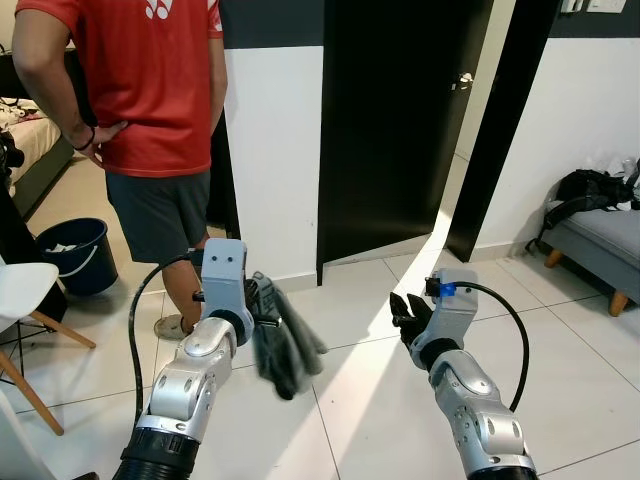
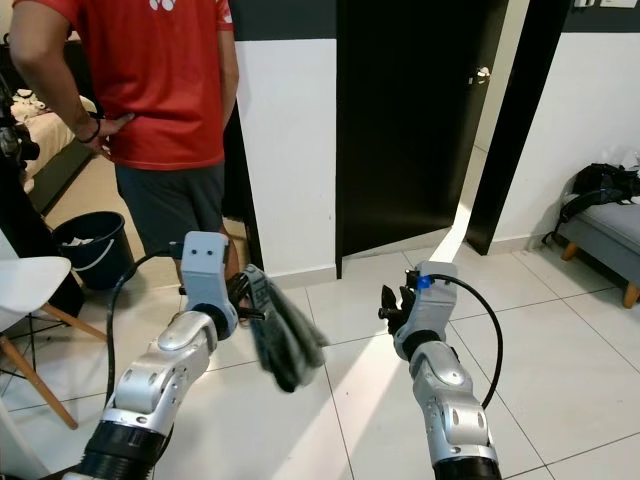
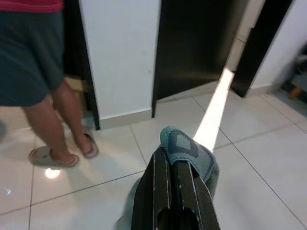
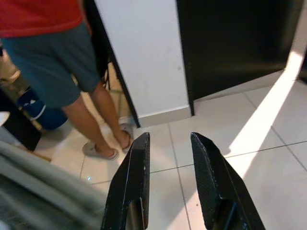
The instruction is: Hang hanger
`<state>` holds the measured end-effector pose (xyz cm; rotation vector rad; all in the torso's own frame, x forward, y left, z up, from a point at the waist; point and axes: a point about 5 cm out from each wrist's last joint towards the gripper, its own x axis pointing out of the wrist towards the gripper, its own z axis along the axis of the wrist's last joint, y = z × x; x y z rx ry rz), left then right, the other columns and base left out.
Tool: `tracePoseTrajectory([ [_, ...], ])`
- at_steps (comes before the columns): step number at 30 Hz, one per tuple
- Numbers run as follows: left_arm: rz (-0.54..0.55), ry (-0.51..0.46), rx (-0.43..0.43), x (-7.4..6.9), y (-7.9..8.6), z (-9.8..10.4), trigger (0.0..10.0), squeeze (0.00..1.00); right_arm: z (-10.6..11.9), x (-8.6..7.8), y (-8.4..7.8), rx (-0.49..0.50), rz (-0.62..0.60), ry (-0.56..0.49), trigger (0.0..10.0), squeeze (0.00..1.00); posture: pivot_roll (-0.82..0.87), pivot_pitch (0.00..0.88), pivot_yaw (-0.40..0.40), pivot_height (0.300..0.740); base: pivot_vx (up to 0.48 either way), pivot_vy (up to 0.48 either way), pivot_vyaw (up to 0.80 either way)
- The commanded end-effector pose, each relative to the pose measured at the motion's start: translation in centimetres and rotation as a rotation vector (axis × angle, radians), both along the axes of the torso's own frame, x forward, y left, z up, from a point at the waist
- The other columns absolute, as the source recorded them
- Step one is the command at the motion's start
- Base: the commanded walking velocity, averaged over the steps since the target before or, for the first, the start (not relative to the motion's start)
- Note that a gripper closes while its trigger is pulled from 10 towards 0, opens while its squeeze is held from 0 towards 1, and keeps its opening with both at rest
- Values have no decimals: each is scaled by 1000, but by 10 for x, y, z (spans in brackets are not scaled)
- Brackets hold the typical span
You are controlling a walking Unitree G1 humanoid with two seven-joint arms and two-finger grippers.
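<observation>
My left gripper is raised in front of me and shut on a grey-teal garment that droops below the fingers. In the left wrist view the shut fingers pinch a fold of that garment. No hanger frame can be made out in the cloth. My right gripper is held up to the right of the garment, apart from it. The right wrist view shows this gripper open with nothing between its fingers.
A person in a red shirt stands close at the front left, back turned. A blue bucket and a white chair are at the left. Ahead are a white wall and a black door. A grey sofa is at the right.
</observation>
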<state>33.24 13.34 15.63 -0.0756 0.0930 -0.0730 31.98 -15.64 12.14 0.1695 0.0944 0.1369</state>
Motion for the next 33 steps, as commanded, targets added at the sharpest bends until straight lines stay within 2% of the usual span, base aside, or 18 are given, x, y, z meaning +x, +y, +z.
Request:
tracePoseTrajectory([
  [1, 16, 15, -16, -2, 2, -2, 10000, 0, -4, 1, 5, 2, 24, 26, 10000, 0, -54, 19, -29, 735, 0, -480, 0],
  [2, 37, 29, -18, -4, 7, -4, 10000, 0, -6, 0, 10, -1, 47, 34, 10000, 0, -52, 29, -30, 735, 0, -480, 0],
  [9, 59, 44, -16, -7, 8, -9, 10000, 0, -6, -1, 11, 0, 58, 41, 10000, 0, -59, 31, -42, 735, 0, -480, 0],
  [25, 55, 71, -23, -12, 6, -13, 10000, 0, -8, -7, 7, -15, 54, 50, 10000, 0, -85, 53, -31, 735, 0, -480, 0],
  [33, 42, 71, -14, -11, 3, -12, 10000, 0, -8, -7, 10, -11, 55, 58, 10000, 0, -95, 50, -24, 735, 0, -480, 0],
])
